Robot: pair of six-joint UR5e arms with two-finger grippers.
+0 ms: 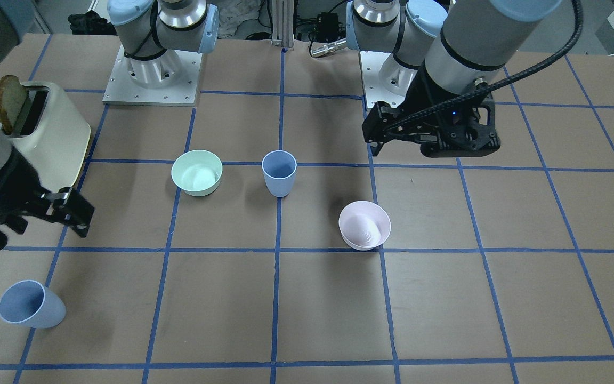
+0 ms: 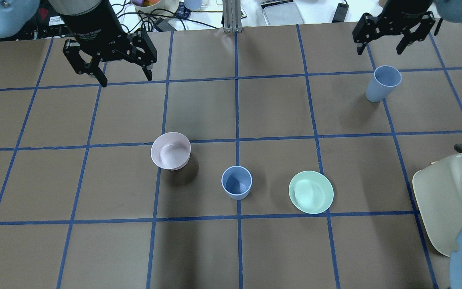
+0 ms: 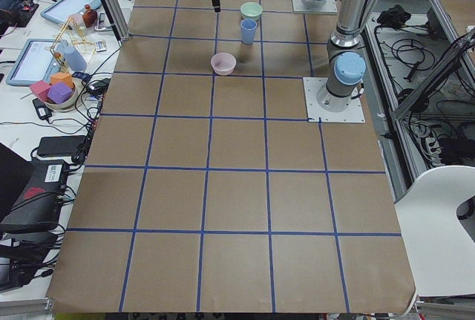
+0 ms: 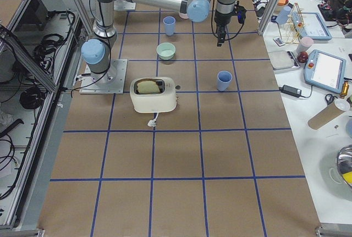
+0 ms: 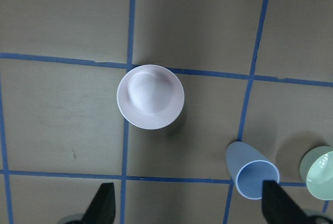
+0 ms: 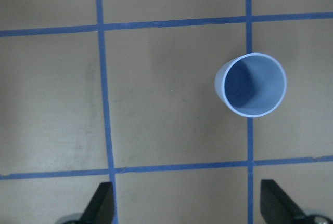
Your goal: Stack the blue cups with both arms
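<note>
One blue cup [image 2: 237, 182] stands upright mid-table between the pink bowl [image 2: 171, 150] and the mint bowl [image 2: 311, 192]; it also shows in the front view [image 1: 279, 173] and the left wrist view [image 5: 252, 172]. The second blue cup [image 2: 383, 84] stands upright at the far right, also in the front view [image 1: 30, 304] and the right wrist view [image 6: 252, 84]. My left gripper [image 2: 110, 66] hangs open and empty high over the far left, apart from everything. My right gripper [image 2: 391, 40] hangs open and empty above and just beyond the second cup.
A cream toaster [image 2: 451, 204] with a bread slice [image 1: 11, 101] stands at the near right. The pink bowl [image 5: 150, 96] lies below my left wrist camera. The arm bases [image 1: 152, 80] stand at the near table edge. Blue tape lines grid the brown tabletop.
</note>
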